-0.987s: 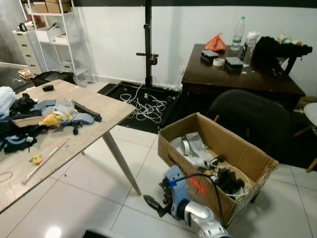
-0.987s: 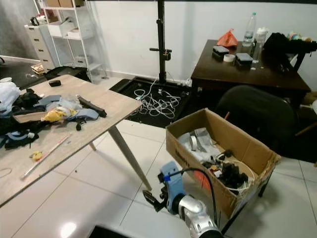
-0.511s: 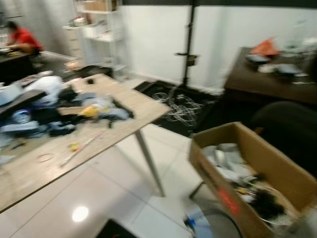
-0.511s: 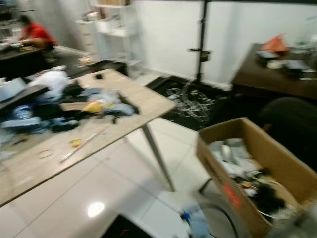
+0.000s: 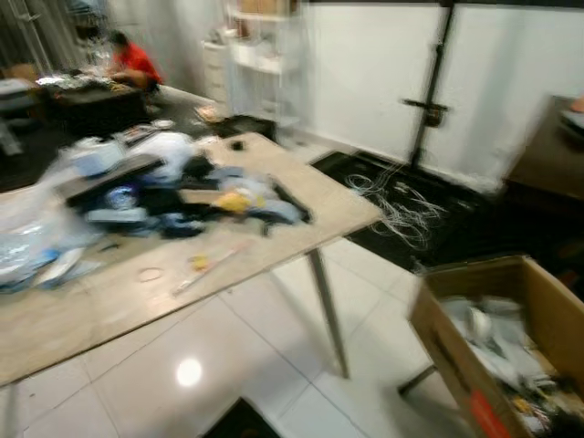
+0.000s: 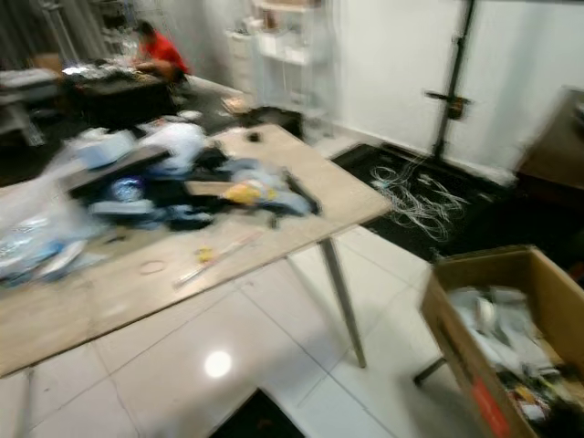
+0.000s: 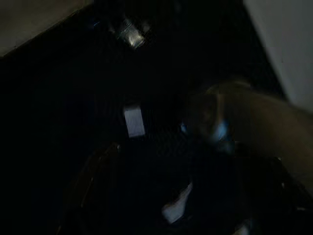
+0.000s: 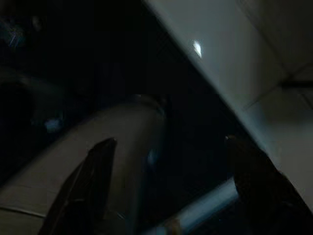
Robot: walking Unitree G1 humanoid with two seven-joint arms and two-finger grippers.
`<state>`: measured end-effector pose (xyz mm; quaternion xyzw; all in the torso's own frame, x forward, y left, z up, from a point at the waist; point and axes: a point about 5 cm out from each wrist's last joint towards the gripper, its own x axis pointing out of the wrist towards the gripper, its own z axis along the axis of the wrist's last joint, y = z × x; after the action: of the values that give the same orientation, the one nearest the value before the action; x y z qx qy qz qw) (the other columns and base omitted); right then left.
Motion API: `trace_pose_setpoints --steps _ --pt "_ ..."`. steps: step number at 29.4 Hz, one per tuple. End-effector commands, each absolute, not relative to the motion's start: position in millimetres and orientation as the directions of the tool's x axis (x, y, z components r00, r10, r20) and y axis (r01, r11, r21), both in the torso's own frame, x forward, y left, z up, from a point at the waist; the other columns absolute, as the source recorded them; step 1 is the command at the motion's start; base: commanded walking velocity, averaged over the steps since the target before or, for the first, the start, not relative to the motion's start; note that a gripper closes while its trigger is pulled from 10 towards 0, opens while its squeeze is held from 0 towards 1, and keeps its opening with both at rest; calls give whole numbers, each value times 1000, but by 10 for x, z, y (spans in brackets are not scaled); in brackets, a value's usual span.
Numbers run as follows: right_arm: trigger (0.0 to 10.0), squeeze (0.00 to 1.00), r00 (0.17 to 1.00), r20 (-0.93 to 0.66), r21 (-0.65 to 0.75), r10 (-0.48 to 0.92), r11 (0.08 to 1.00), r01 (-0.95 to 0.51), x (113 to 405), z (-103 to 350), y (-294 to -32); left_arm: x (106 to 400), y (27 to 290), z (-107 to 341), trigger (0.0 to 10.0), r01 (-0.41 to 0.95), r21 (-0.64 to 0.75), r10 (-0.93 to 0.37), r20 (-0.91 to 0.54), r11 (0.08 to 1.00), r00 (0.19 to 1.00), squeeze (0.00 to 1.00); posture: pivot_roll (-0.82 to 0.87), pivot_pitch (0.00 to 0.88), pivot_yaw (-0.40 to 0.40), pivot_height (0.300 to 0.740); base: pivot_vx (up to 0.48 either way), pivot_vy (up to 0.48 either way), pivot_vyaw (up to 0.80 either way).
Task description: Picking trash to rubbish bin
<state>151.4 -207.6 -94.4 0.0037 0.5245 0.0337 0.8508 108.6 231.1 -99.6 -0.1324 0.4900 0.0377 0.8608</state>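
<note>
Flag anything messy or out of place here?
The wooden table carries a jumbled heap of clothes and bags, with small scraps strewn toward its near edge. White cables lie tangled on the dark mat. The cardboard box holds mixed junk. The frames are blurred.

very dark, blurred | pale floor (image 7: 288, 44) at one corner | small white patch (image 7: 134, 122) near middle | rounded grey shape (image 7: 254, 122) beside it
</note>
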Motion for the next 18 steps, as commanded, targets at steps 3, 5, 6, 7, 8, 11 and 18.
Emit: trace_pose_setpoints --steps 3,5,6,7,8,11,18 --pt "10000 0 407 -910 55 76 997 -62 1380 -1005 -2008 928 2277 -1054 10000 -183 -157 -59 -891 971 451 0 -36 111 39 740 0 0 738" --pt "10000 0 410 -909 52 76 996 -70 1392 -1001 -2006 930 2272 -1055 10000 -185 -160 -61 -890 970 451 0 -35 109 38 740 0 0 738" --pt "10000 0 412 -908 52 81 995 -79 1408 -997 -1995 929 2268 -1056 10000 -182 -159 -62 -891 970 449 0 -35 109 38 740 0 0 738" --pt "10000 0 412 -908 52 81 995 -79 1408 -997 -1995 929 2268 -1056 10000 -182 -159 -62 -891 970 449 0 -35 109 38 740 0 0 738" --pt "10000 0 412 -908 51 81 995 -83 1417 -995 -1991 931 2266 -1057 10000 -183 -159 -62 -891 970 450 0 -32 106 37 740 0 0 738" --pt "10000 0 411 -908 44 82 994 -99 1433 -990 -1987 941 2263 -1055 10000 -187 -162 -61 -890 969 453 0 -29 106 34 740 0 0 738" --pt "10000 0 406 -910 41 88 991 -124 1441 -990 -1969 956 2250 -1054 10000 -184 -166 -65 -887 969 458 0 -28 106 30 740 0 0 738"
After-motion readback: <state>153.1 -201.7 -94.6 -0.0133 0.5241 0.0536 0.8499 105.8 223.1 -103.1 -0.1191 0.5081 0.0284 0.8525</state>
